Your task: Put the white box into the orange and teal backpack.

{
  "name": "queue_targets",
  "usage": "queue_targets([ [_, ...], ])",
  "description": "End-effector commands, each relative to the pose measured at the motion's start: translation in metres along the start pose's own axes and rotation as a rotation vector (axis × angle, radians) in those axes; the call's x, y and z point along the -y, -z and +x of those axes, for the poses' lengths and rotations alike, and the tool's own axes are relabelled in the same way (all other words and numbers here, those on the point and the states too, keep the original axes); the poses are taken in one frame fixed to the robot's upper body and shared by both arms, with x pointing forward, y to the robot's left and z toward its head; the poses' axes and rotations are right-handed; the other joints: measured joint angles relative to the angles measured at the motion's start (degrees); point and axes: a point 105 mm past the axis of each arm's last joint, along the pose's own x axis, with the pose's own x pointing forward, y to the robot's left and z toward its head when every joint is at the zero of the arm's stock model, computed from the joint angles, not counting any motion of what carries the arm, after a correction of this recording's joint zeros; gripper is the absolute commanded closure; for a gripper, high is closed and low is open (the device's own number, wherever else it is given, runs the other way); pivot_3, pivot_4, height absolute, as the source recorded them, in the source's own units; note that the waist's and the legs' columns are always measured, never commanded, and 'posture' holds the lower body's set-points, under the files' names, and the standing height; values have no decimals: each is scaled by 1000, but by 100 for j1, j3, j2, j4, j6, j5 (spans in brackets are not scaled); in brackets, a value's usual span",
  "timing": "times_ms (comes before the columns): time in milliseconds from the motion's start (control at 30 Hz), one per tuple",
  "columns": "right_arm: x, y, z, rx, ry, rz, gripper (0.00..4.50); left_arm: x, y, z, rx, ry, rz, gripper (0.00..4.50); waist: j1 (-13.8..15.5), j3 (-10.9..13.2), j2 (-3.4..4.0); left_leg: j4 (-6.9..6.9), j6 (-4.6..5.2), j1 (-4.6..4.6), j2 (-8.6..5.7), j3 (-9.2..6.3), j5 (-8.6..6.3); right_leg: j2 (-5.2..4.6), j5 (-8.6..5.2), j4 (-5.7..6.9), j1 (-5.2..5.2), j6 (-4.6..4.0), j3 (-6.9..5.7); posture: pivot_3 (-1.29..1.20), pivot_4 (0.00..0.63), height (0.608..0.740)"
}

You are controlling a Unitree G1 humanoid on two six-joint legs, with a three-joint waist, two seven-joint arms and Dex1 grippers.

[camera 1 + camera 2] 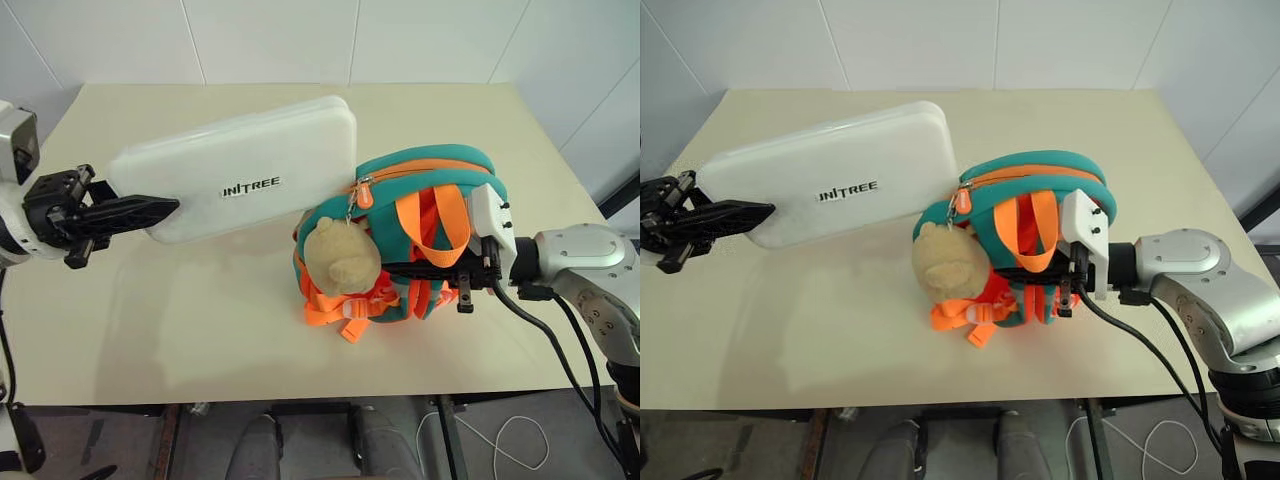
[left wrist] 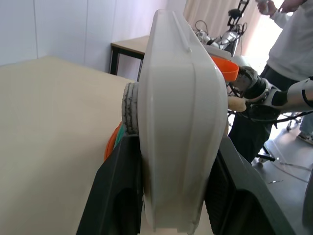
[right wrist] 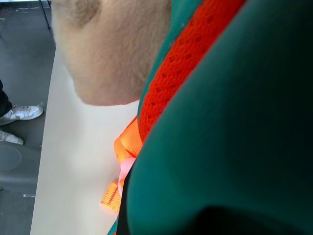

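Silver-grey right arm [image 1: 585,262] with black cables, white wrist block, black-fingered right gripper [image 1: 425,272].

- Head stereo pair looks forward and down over the table [image 1: 200,340], from above and a bit back; whole tabletop fits in frame.
- Both eyes share one scene: white box [image 1: 240,165], backpack [image 1: 420,230], left gripper [image 1: 150,210], right gripper [image 1: 420,270]; right eye has everything shifted leftward.
- Left wrist camera looks along its own fingers [image 2: 117,196], very near the white box edge, facing across the table toward the backpack and a person [image 2: 293,44] beyond.
- Right wrist camera sits pressed up to the backpack fabric, bear charm [image 3: 107,49] close, table edge and floor past it.
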Motion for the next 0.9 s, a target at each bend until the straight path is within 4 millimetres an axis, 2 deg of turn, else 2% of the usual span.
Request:
queue_targets([
  [33,1,-4,1,7,0,-25,4500,1,3,-6,-91,23,29,3256,0,0,0,0,0,0,0,0,0,0,-5,-1,0,-10,0,0,150,740],
  [200,2,-2,1,2,0,-24,4500,-1,1,-19,-157,35,74,3256,-7,0,0,1,0,0,1,2,0,0,-12,-1,1,-23,0,0,150,740],
  [433,4,0,3,-3,-1,-21,4500,-4,10,-34,-313,30,105,3256,-23,0,0,0,2,-1,2,3,-1,0,-11,0,0,-21,0,0,150,740],
  [767,7,3,5,-7,-1,-19,4500,-1,-2,-13,-291,107,235,3256,-17,0,0,2,2,-2,3,4,-1,3,3,4,0,6,0,0,150,740],
  [900,7,4,4,-8,6,-18,4500,7,-14,-3,-310,161,295,3256,-16,0,-1,3,2,-2,4,4,-1,3,4,5,0,8,0,0,150,740],
])
